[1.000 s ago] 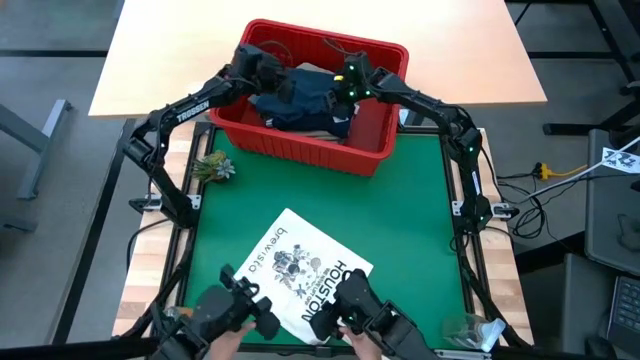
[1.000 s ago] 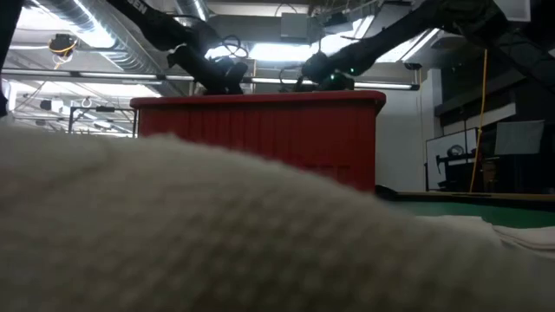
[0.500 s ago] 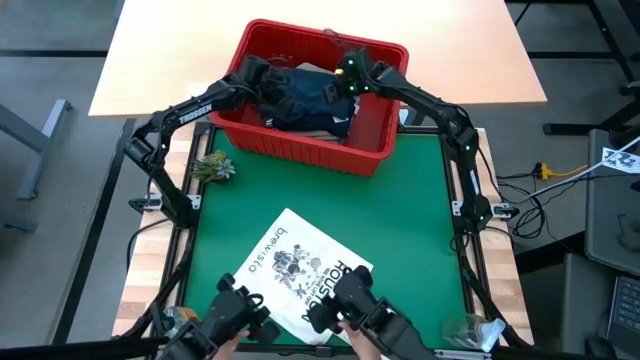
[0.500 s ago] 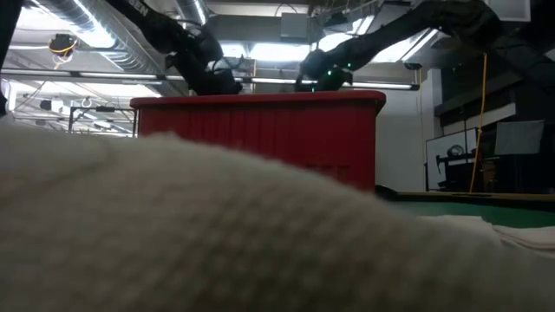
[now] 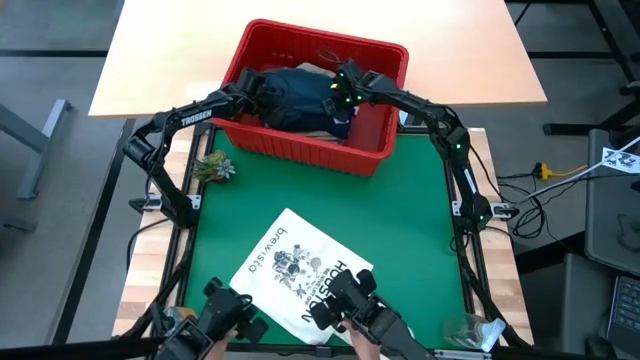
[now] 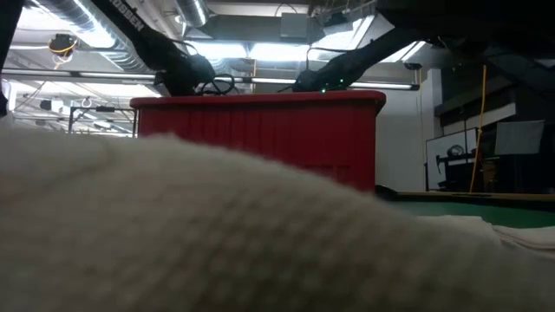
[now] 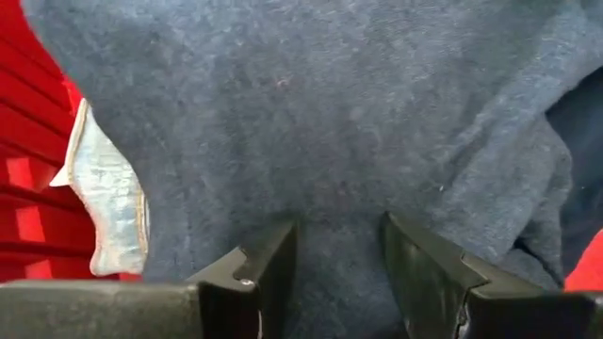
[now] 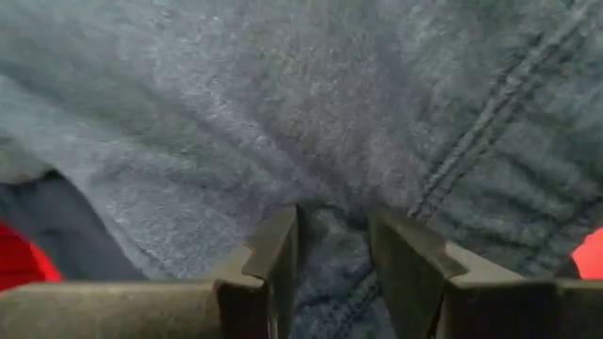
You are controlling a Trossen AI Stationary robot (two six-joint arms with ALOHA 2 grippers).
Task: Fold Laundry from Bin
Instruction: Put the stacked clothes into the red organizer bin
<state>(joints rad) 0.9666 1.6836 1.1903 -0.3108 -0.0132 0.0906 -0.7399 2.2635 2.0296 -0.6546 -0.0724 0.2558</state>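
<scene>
The red bin (image 5: 300,150) stands at the far edge of the green mat, and its front wall (image 6: 260,130) fills the low view. A dark navy fleece garment (image 5: 300,95) lies heaped inside it. My left gripper (image 5: 262,90) reaches in over the bin's left side. My right gripper (image 5: 340,100) reaches in over its right side. Both slant down and are part open at the navy cloth. A strip of light blue denim (image 7: 108,207) shows beside the navy cloth, against the red wall. My left gripper holds its two fingers part open over the navy garment (image 7: 339,254), slanting down from the bin's left side. The cloth around the fingers rests in the bin. My right gripper has its part-open fingers at a puckered fold of the same garment, beside a stitched seam (image 8: 330,235). It slants down from the bin's right side, and creases run out from the fingers.
A white tote bag (image 5: 300,270) printed "HOUSTON" lies flat on the near half of the mat and fills the foreground (image 6: 173,234) of the low view. A small green sprig (image 5: 214,167) lies at the mat's left edge. Bare green mat lies between bag and bin.
Both grippers have sunk into the bin and tipped more steeply downward, with their fingers keeping the same gap. The navy garment still lies in the bin much as before.
</scene>
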